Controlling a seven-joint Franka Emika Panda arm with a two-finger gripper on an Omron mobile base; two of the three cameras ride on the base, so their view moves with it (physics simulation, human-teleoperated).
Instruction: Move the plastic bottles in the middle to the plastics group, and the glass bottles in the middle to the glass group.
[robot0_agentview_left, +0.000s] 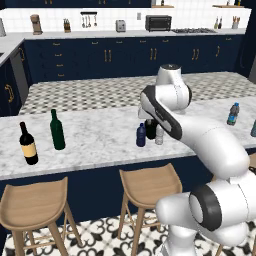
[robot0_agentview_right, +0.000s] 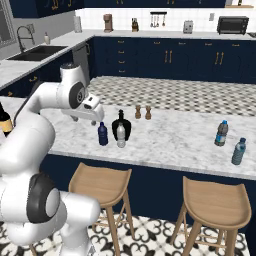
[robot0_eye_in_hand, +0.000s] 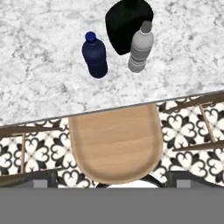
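Three bottles stand close together mid-counter. They are a navy plastic bottle (robot0_eye_in_hand: 95, 55) (robot0_agentview_right: 102, 134) (robot0_agentview_left: 141, 135), a clear grey plastic bottle (robot0_eye_in_hand: 141, 47) (robot0_agentview_right: 121, 135) (robot0_agentview_left: 159, 135), and behind them a squat dark glass bottle (robot0_eye_in_hand: 127, 19) (robot0_agentview_right: 121, 126) (robot0_agentview_left: 150, 129). My gripper (robot0_agentview_right: 94, 121) hovers above the counter's front edge, just right of the navy bottle. It is open, fingertips (robot0_eye_in_hand: 40, 179) wide apart with nothing between them. The glass group, a green wine bottle (robot0_agentview_left: 57, 131) and a black labelled one (robot0_agentview_left: 28, 145), stands far left. The plastics group, a blue-labelled bottle (robot0_agentview_right: 221, 133) and a teal bottle (robot0_agentview_right: 239, 151), stands far right.
Wooden stools (robot0_eye_in_hand: 116, 144) (robot0_agentview_right: 102, 182) (robot0_agentview_right: 216, 202) stand under the marble counter's front edge (robot0_eye_in_hand: 109, 109). Two small shakers (robot0_agentview_right: 143, 112) sit behind the middle bottles. My own arm link (robot0_agentview_left: 200, 135) crosses the counter in the left base view.
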